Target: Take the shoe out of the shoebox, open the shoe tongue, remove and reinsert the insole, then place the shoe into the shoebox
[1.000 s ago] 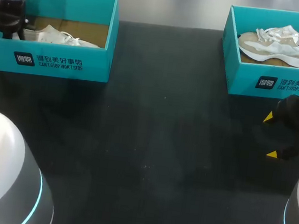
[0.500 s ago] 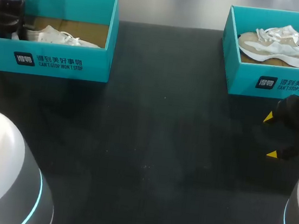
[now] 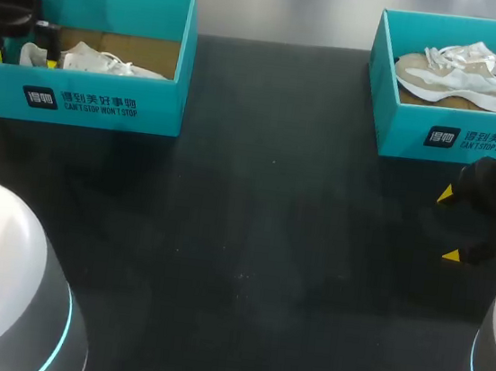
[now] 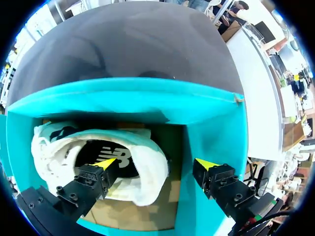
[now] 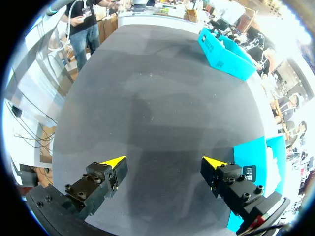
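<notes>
- The wide black table (image 3: 250, 240) holds two boxes along its far side. The job looks to be at its very last step: a shoe has just been put back in its box.
- The teal cardboard shoebox on the far left (image 3: 104, 104) has one shoe in it, lying on a brown card floor.
- The teal cardboard shoebox on the far right (image 3: 457, 139) has a shoe in it too. No claw is inside this box.
- The white and tan lace-up shoe (image 3: 466, 72) sits upright on its sole in the right box.
- The soft white shoe (image 4: 147, 172) lies in the left box with its heel at the box's left end. Its dark insole shows through the opening.
- The left claw (image 4: 156, 163) hangs over that heel, wide open and holding nothing. One finger is above the shoe's opening and the other is just inside the box wall. Next, I think it must rise empty past the walls and leave the shoe in the box.
- The right claw (image 3: 449, 225) is open and empty, above bare table just on the near side of the right box.
</notes>
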